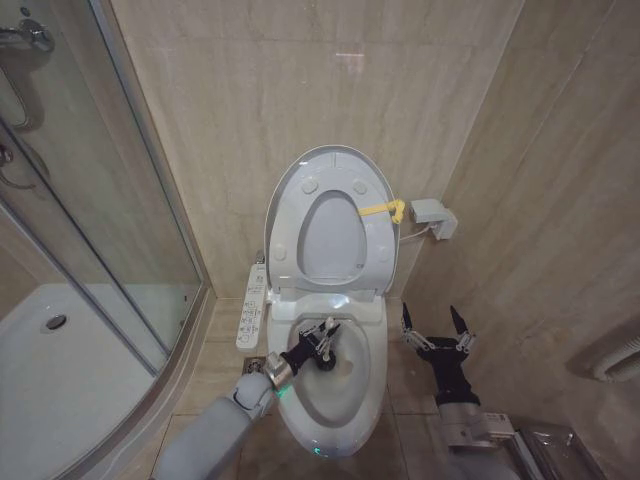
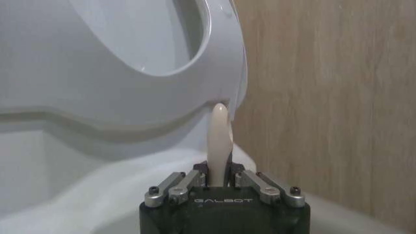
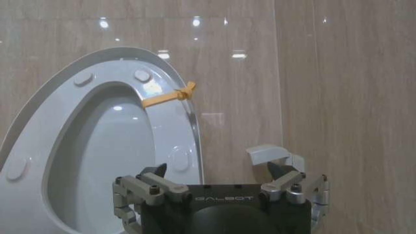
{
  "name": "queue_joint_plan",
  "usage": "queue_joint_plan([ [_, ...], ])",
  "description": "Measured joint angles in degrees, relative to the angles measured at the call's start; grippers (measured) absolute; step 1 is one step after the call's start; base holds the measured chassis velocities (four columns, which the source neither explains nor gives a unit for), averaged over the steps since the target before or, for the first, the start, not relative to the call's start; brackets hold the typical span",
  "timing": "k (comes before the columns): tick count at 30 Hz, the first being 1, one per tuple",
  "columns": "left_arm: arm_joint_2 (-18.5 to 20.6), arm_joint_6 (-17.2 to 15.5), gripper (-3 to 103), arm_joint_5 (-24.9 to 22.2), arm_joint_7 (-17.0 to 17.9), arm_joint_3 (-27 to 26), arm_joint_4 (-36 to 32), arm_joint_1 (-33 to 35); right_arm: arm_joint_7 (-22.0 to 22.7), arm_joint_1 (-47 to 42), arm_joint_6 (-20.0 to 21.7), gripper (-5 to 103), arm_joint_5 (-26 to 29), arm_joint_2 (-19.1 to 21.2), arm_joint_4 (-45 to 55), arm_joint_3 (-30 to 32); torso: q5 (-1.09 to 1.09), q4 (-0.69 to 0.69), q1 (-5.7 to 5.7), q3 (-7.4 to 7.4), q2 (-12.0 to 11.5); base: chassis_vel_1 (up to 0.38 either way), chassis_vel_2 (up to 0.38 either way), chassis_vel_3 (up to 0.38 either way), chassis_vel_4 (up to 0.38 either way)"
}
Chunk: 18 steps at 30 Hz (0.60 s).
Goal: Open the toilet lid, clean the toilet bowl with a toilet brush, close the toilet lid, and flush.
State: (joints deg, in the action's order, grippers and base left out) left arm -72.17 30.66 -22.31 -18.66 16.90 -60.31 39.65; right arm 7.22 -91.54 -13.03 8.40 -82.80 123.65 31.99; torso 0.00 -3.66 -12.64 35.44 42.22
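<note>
We are holding the left gripper over the white elongated ceramic toilet bowl, its jaws clamped on the thin white stick handle of the toilet brush. The large white oval plastic toilet lid, carrying a yellow strap, is standing upright against the wall. The right gripper is hanging beside the bowl, jaws apart.

Toilet lid white, oval, raised upright against the wall, seat ring up with it; round bumpers show near its top edge, yellow strap tied at its right edge. Toilet bowl white ceramic, elongated, open below the lid. Toilet brush: pale stick handle upright, dark head inside the bowl near its back.
</note>
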Motion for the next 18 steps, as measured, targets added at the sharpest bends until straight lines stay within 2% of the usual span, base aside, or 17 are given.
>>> queue_joint_plan([
  [6, -0.4, -0.02, 20, 1.75, 0.08, -0.78, 2.05, 0.55, 0.0, 0.0, 0.0, 100, 0.0, 0.0, 0.0, 0.0, 0.0, 0.0, -0.01, 0.0, 0.0, 0.0, 0.0, 0.0, 0.0],
  [18, -0.94, 0.44, 20, 1.63, 0.11, -1.31, 2.42, 1.67, 0.0, 0.0, 0.0, 100, 0.0, 0.0, 0.0, 0.0, 0.0, 0.01, -0.01, 0.0, 0.0, 0.0, 0.0, 0.0, 0.0],
])
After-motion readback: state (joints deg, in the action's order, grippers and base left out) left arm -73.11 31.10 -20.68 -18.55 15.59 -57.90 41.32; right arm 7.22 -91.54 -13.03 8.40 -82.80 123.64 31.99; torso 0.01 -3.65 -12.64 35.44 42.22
